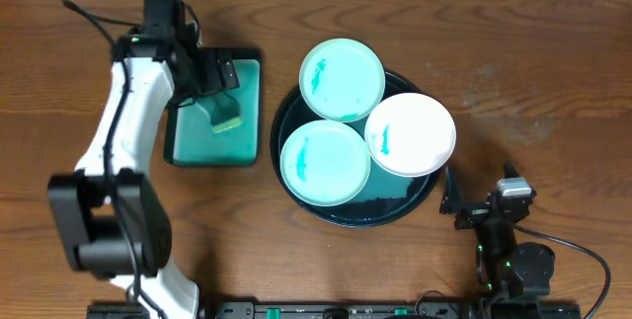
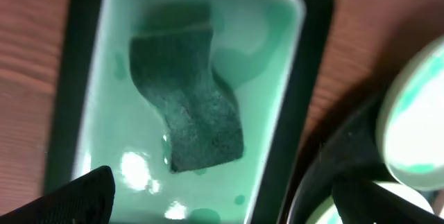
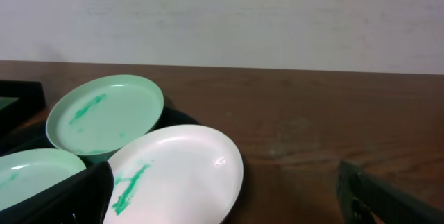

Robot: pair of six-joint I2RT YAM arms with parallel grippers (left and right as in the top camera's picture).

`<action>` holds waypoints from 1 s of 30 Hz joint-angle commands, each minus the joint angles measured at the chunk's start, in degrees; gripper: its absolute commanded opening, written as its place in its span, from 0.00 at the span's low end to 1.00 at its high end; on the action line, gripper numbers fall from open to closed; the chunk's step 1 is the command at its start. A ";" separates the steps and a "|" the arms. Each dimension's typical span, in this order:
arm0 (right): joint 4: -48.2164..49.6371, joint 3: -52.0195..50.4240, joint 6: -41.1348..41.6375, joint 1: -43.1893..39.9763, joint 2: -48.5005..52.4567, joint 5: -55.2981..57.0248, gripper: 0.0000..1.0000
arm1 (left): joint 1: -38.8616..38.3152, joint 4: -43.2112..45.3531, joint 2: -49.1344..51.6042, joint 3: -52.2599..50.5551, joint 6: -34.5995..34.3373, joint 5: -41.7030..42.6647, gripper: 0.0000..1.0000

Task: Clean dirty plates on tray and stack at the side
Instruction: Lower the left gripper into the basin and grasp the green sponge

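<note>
The round black-rimmed tray (image 1: 387, 210) sits mid-table and holds three plates. A mint-green plate (image 1: 342, 79) lies at its back, another mint-green plate (image 1: 325, 162) at its front left, and a white plate (image 1: 411, 133) at its right. All three carry teal smears. My left gripper (image 1: 219, 80) is open above the rectangular sponge tray, with the sponge just ahead of its fingers (image 2: 229, 207). My right gripper (image 1: 479, 199) is open and empty at the table's front right, just short of the white plate (image 3: 180, 172). Its fingers (image 3: 225, 203) have bare wood between them.
A rectangular teal tray (image 1: 188, 146) stands left of the round tray and holds a dark green sponge (image 1: 225, 114), wet with puddles around it (image 2: 191, 92). The round tray's rim (image 2: 333, 168) lies close to its right side. Bare wood lies right of the plates (image 3: 333, 127).
</note>
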 commanded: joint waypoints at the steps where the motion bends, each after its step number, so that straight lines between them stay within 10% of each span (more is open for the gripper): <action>1: -0.20 -0.09 -0.83 0.09 -0.20 0.13 0.99 | -0.09 -0.37 4.87 1.40 -7.39 0.66 1.00; 30: -0.20 -0.09 -0.83 0.09 -0.20 0.13 0.99 | -3.37 1.51 14.10 -2.16 -11.50 -7.78 0.84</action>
